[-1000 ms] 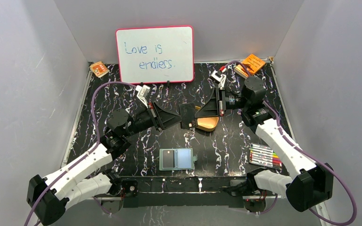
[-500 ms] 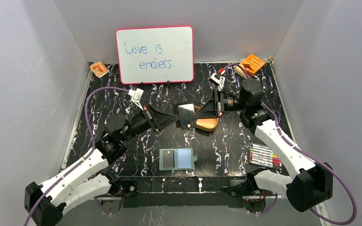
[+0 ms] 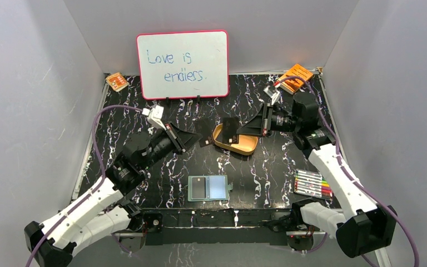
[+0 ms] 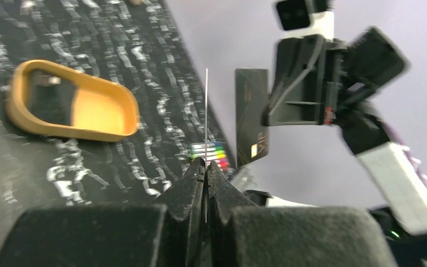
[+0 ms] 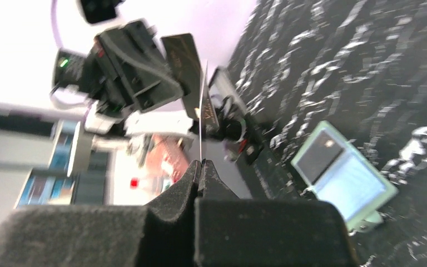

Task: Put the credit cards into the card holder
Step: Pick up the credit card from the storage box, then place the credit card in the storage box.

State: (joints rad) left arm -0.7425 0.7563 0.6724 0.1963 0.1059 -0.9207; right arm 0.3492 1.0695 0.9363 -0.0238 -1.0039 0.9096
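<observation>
Pinching the left card (image 4: pixel 206 111) by one end, the left gripper (image 4: pixel 206 168) has its black, wedge-shaped jaws pressed flat together on it. From the left wrist view this card shows only as a pale hairline edge standing straight up from the fingertips. The right gripper (image 5: pixel 201 165) is likewise closed tight on the right card (image 4: pixel 252 119), a thin, stiff, glossy dark rectangle with faint gold marking and a small chip-like patch near its lower end. The two held cards stand near each other but apart, faces roughly parallel, just beside and above the tray (image 3: pixel 244 146), a smooth tan-gold oval dish with a raised rounded rim. It sits on the table (image 3: pixel 144 117), whose surface is black with white marble-like veins. The card holder (image 3: pixel 218 187) lies opened flat near the table's front edge, between the two arm bases and well apart from both grippers. It is a small sage-green bifold with a pale blue-green inside, rounded corners and a little tab on its right side. A third card (image 3: pixel 198 188), matte and dark, sits on its left half. Whether that card is tucked into a pocket cannot be told.
</observation>
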